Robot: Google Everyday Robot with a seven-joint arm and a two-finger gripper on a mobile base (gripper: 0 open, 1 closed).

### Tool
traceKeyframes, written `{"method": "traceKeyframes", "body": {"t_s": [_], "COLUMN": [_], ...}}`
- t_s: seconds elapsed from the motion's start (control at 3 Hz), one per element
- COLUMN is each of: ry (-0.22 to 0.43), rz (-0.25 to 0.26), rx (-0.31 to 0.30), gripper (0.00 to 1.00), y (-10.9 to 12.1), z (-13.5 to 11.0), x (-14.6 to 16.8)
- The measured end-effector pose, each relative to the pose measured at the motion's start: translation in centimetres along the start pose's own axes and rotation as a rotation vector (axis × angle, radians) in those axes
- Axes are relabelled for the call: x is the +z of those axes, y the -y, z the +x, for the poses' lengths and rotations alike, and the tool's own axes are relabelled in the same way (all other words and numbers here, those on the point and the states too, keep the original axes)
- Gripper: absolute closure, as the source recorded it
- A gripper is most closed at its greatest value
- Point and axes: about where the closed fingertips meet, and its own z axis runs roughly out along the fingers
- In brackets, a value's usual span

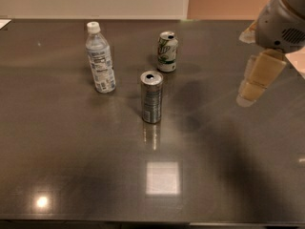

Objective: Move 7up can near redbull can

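Gripper [258,79] hung over counter [71,166] rt side, its state unclear; 7up [167,51] stood behind redbull [151,97].

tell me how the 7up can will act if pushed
The 7up can stands upright and stout, so it probably slides on the glossy table rather than tipping. Its top looks opened, so it may be light and dent easily. The gripper hovers far to its right.

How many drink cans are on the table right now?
2. The 7up can stands toward the back, right of the water bottle; the redbull can stands in front of it, nearer the camera. None looks hidden. The tool hovers at the far right, clear of both.
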Motion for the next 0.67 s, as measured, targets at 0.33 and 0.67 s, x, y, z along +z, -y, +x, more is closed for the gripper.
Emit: {"method": "traceKeyframes", "body": {"t_s": [0.33, 0.67], "ry": [0.059, 0.118], "rz": [-0.017, -0.031], "rx": [-0.003, -0.011], "gripper": [0.0, 0.0], "y": [3.2, 6.1], "z": [-3.9, -8.1], "x": [2.5, 5.0]}}
